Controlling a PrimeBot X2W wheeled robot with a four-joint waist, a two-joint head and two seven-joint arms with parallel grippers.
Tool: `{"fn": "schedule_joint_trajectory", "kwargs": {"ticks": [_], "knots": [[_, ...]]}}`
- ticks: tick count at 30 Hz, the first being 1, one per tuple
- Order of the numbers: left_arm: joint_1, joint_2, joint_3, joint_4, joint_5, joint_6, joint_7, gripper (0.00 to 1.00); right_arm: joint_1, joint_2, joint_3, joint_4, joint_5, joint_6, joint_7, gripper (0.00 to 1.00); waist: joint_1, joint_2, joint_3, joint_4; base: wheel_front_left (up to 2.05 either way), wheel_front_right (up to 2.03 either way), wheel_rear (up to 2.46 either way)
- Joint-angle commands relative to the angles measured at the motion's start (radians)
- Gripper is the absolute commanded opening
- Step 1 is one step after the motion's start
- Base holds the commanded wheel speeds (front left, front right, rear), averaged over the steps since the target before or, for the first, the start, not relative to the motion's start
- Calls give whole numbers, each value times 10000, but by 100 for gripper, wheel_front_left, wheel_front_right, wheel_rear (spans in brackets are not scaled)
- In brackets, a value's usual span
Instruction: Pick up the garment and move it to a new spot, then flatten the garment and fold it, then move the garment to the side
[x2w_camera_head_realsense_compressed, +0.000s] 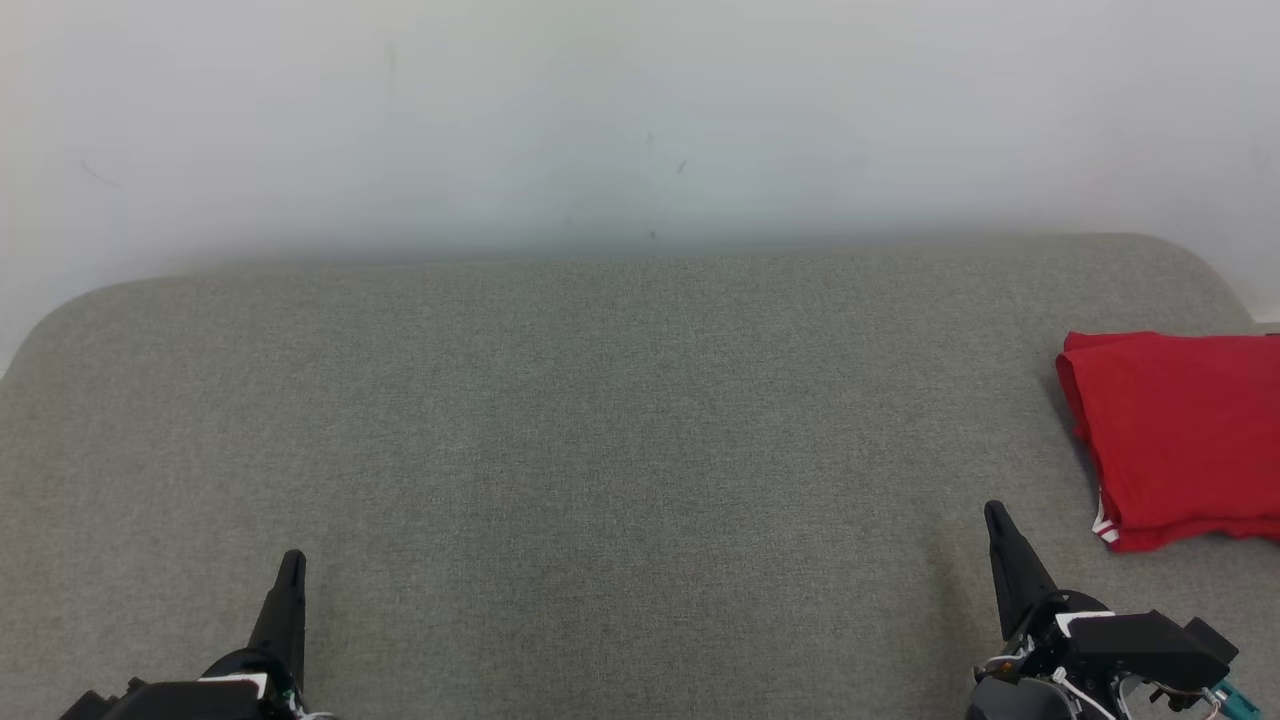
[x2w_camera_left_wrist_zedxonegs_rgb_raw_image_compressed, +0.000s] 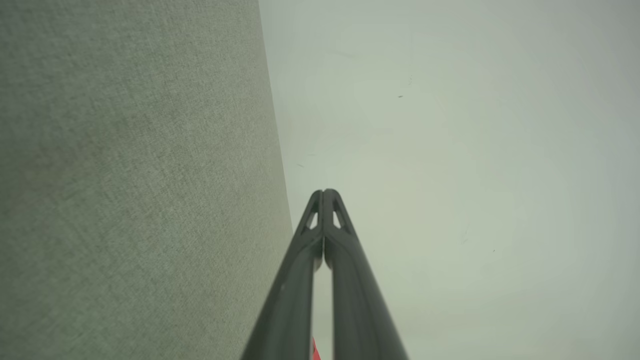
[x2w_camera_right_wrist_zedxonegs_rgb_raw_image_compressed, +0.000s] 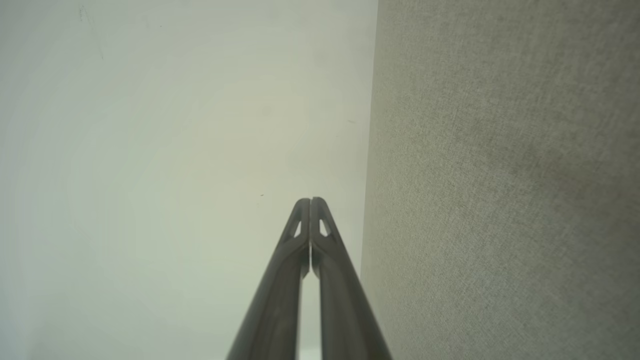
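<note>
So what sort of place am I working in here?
Most likely an indoor test or lab corner rather than a lived-in home: a grey cloth-covered table with rounded corners set against a plain white wall, and one folded red garment at its right edge.

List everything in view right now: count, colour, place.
garment: one, red with white trim, folded, at the table's right side, cut off by the head view's right edge.
table: one, grey fabric top, across the head view.
wall: one, white, behind the table.
left end effector: one, dark, shut, holding nothing, lower left.
right end effector: one, dark, shut, holding nothing, lower right, apart from the garment.
</note>
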Motion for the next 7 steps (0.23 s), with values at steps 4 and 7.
{"fn": "schedule_joint_trajectory", "kwargs": {"ticks": [4,7], "knots": [[-102,30,28,14,-48,-37,4,0,-51,30,-7,15,16,7,20,0,1,0,0,0,0,0,0],[-102,30,28,13,-48,-37,4,0,-51,30,-7,15,16,7,20,0,1,0,0,0,0,0,0]]}}
